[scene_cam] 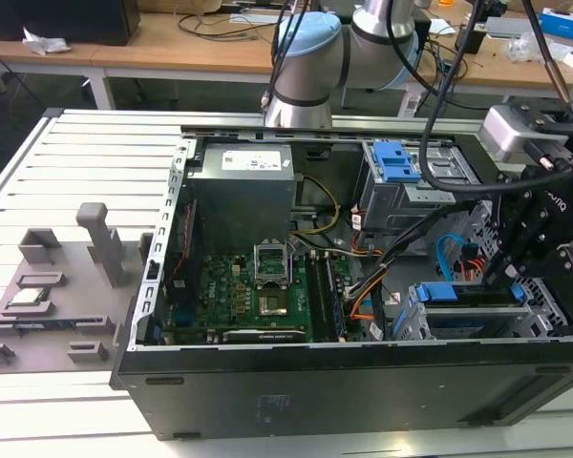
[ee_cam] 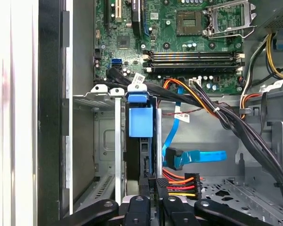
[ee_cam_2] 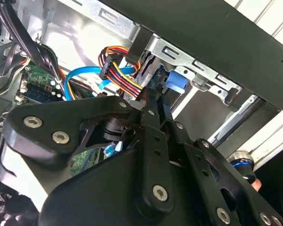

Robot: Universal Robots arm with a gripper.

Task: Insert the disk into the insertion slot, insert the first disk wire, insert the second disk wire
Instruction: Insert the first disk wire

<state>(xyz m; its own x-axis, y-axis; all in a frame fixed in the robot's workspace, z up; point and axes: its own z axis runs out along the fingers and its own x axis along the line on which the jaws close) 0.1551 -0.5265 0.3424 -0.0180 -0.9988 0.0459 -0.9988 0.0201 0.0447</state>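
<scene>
Pincer (ee_cam: pixel 160 190) reaches down into the open computer case (scene_cam: pixel 363 382), at the exterior view's right, its fingers drawn together on the red, orange and yellow wire bundle (ee_cam: pixel 177 181). That case stands on a pale slatted surface (scene_cam: pixel 95 153). Beneath the pincer, the insertion slot (ee_cam: pixel 107 141) already holds the disk (ee_cam: pixel 140 121), seated on edge. A blue cable (ee_cam: pixel 198 156) lies just beside the bundle.

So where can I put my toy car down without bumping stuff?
The bare table slats between the grey holders and the table's far edge, on the exterior view's left of the computer case. Inside the case it is crowded: wires tangle around the disk and the hand.
</scene>
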